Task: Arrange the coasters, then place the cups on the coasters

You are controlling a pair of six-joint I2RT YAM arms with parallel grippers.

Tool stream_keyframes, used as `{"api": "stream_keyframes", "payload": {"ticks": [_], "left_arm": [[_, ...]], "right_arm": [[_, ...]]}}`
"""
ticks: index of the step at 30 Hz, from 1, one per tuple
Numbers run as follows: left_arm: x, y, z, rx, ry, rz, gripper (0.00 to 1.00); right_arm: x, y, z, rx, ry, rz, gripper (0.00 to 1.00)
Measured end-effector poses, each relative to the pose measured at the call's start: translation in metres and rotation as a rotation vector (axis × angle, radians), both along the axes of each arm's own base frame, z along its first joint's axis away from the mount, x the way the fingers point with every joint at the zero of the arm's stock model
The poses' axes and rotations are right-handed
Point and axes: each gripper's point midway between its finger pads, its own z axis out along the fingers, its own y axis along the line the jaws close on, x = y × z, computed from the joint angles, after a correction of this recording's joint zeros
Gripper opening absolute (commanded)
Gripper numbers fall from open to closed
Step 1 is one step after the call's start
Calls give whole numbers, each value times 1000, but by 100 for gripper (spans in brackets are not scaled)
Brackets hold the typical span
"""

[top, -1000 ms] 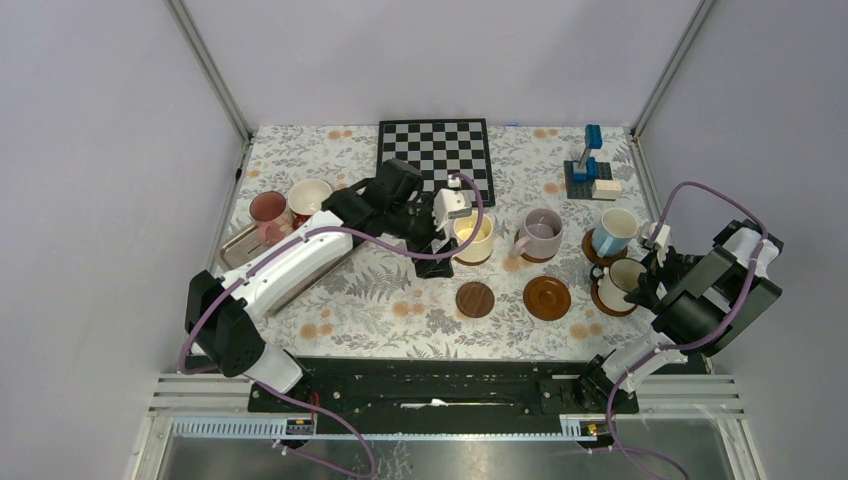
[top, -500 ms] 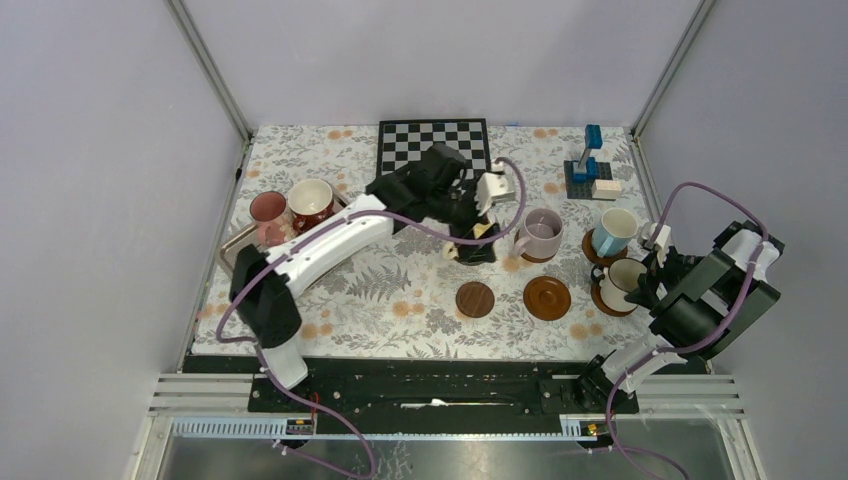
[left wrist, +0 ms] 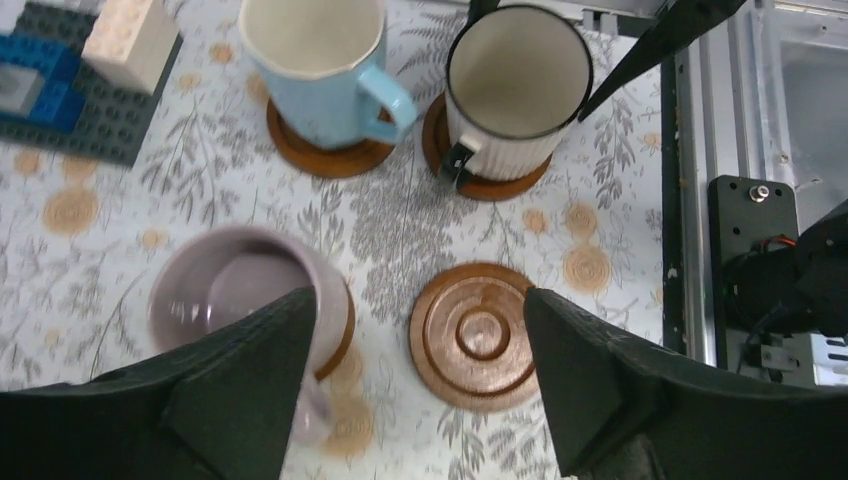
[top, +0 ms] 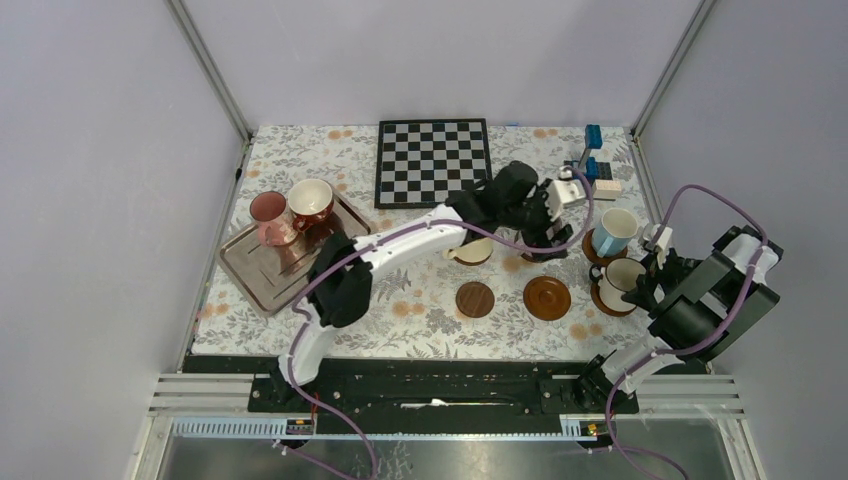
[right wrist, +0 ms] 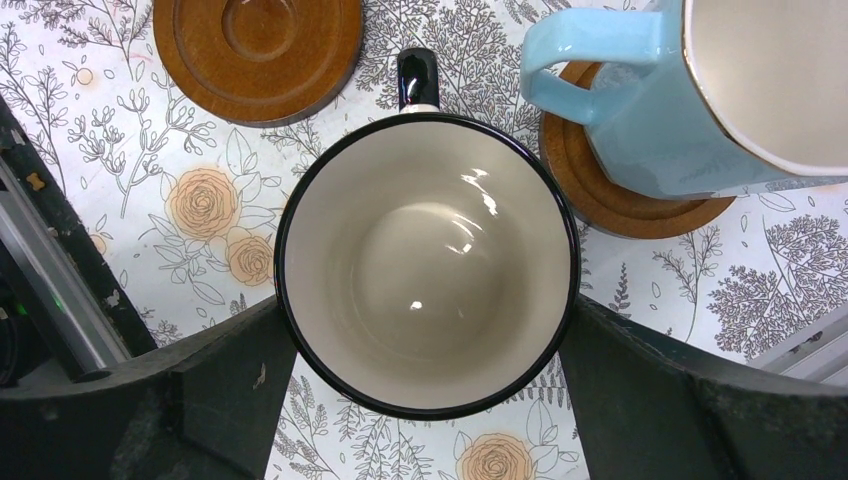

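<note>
My left gripper hangs open above the table, its left finger over the rim of the lilac cup, which stands on a coaster. A bare coaster lies under the gap. My right gripper is open, its fingers flanking the white dark-rimmed cup. Beside it the light blue cup stands on its coaster. The cream-yellow cup stands partly under the left arm, with a small dark coaster in front. The pink cup and dark red cup sit at the tray.
A metal tray lies at the left. At the back are a chessboard and a blue brick build. The left arm stretches across the middle of the table. The table's metal rail runs close to the right-hand cups.
The left arm has swung right, from the cream-yellow cup to above the lilac cup, leaving the cream-yellow cup standing. The right arm has not moved.
</note>
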Motion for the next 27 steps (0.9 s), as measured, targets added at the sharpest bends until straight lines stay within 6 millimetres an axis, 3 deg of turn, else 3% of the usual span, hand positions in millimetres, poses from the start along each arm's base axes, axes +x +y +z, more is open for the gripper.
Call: {"api": "stream_keyframes", "payload": {"ticks": [4, 8, 17, 22, 27], "left_arm": [[-12, -26, -3, -38, -29, -86, 70], [-26, -42, -11, -47, -96, -206, 68], [-42, -68, -55, -2, -209, -315, 68], [-39, -82, -76, 6, -240, -308, 68], [-29, -94, -82, -11, -270, -283, 66]], "right_arm": [[-1, 3, 0, 6, -11, -8, 100], [0, 4, 0, 15, -17, -12, 100], [0, 5, 0, 18, -17, -13, 100], [0, 5, 0, 19, -16, -13, 100], [-2, 6, -3, 21, -13, -12, 100]]}}
